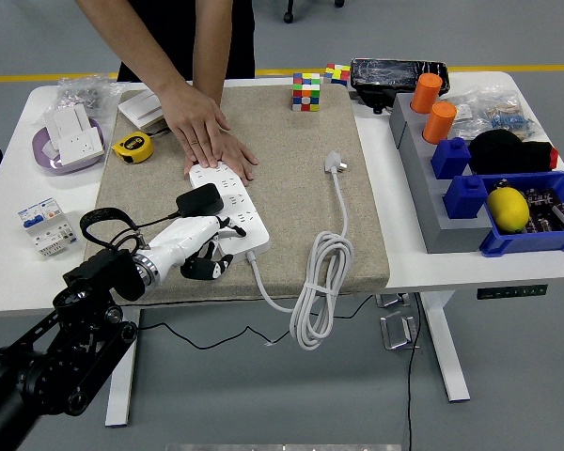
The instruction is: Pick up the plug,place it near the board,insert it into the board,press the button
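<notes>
The black boxy plug (199,200) sits on the near-left part of the white rectangular power strip (228,212), its thin black cord looping away to the left over the mat. Whether its prongs are fully seated in the strip cannot be told from this view. The strip lies on a beige fabric mat (291,178) that covers the middle of the white table (9,272). The robot's left hand (195,246), white with dark fingertips, lies just near of the plug at the strip's near-left edge; one finger reaches out over the strip's near end, the others are curled, and whether they grip anything cannot be made out. The right arm is out of view.

At the strip's far end a person's two hands (207,136), one laid over the other, press flat on it and hold it down. From the strip's near-right corner its own thick white cable (320,282) runs off the table's near edge, hangs in a coil, and comes back up onto the mat to end in a white three-pin plug (335,163) lying right of the strip.

Left of the strip are a yellow tape measure (132,146) on the mat and, off the mat, a purple bowl holding white sockets (70,139) and a white circuit breaker (45,225). Beyond the strip stands a multicoloured puzzle cube (306,91). Well to the right of the strip is a grey stepped block with orange cylinders (428,103), and a blue tray holding a yellow lemon (509,209).
</notes>
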Controlling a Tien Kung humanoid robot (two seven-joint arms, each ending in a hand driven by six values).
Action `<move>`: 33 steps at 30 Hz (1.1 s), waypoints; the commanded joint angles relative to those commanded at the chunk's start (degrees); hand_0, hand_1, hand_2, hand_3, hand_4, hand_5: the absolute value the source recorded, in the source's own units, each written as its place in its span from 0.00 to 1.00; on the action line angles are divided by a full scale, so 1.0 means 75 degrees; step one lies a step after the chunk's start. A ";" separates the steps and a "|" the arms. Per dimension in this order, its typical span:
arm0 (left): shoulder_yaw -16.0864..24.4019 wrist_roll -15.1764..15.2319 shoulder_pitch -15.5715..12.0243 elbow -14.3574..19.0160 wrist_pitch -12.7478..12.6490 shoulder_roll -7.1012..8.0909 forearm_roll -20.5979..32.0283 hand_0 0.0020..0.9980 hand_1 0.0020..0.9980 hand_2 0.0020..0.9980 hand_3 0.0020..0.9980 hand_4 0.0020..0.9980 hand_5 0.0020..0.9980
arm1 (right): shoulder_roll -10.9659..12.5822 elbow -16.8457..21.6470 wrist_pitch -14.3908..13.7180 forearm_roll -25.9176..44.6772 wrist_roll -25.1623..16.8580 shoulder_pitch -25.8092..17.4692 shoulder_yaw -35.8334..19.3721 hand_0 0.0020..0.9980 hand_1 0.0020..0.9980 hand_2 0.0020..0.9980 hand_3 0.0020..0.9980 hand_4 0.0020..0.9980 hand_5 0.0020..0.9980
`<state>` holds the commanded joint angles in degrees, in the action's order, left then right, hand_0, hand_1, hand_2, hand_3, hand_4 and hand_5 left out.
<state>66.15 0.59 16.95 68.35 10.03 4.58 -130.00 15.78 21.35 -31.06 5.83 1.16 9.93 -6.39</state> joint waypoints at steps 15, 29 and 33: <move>-0.0045 -0.0030 -0.0078 -0.0052 0.0277 0.0016 0.0000 0.17 0.03 0.14 0.73 0.56 0.00 | -0.0008 -0.0001 -0.0006 0.0011 0.0006 -0.0018 0.0029 0.82 0.78 0.75 0.75 1.00 1.00; 0.0579 0.0339 -0.0489 0.1081 -0.0221 -0.0098 0.0000 0.20 0.06 0.18 0.71 0.58 0.00 | -0.0021 0.0005 0.0007 -0.0018 0.0037 -0.0054 0.0022 0.82 0.78 0.75 0.75 1.00 1.00; 0.0978 0.0674 -0.0809 0.1832 -0.0591 -0.0182 0.0000 0.34 0.35 0.44 0.64 0.65 0.15 | -0.0027 0.0003 0.0009 -0.0029 0.0041 -0.0078 0.0021 0.83 0.78 0.75 0.75 1.00 1.00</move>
<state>73.48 5.65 10.88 82.09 5.60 3.21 -130.00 15.58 21.38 -31.00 5.61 1.47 9.35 -6.24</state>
